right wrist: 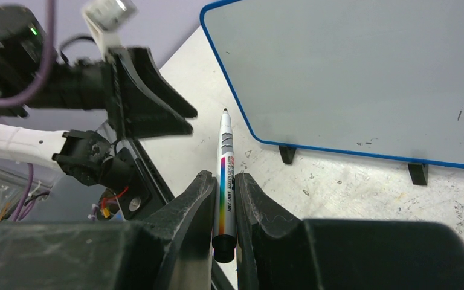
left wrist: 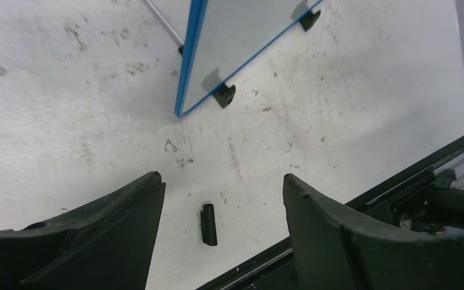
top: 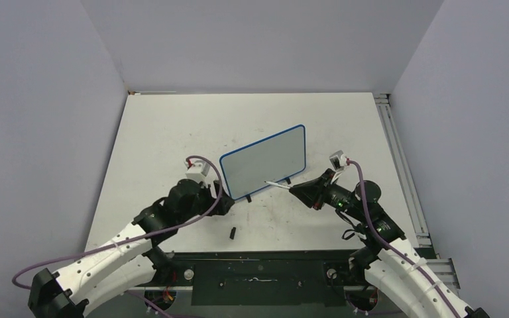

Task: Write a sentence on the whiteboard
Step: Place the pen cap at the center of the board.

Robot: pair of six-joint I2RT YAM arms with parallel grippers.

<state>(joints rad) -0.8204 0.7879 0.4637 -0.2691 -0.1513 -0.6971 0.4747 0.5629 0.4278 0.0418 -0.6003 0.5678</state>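
Observation:
The whiteboard stands upright on small black feet mid-table, blue-framed; its face is blank and no sentence shows on it. My right gripper is shut on an uncapped white marker with a rainbow stripe, its tip near the board's lower right edge. In the right wrist view the marker points past the board's corner, clear of the surface. My left gripper is open and empty by the board's lower left corner. The black marker cap lies on the table clear of its fingers.
The cap lies near the table's front edge, beside the black base rail. A metal rail runs along the table's right side. Grey walls close in on three sides. The tabletop is scuffed.

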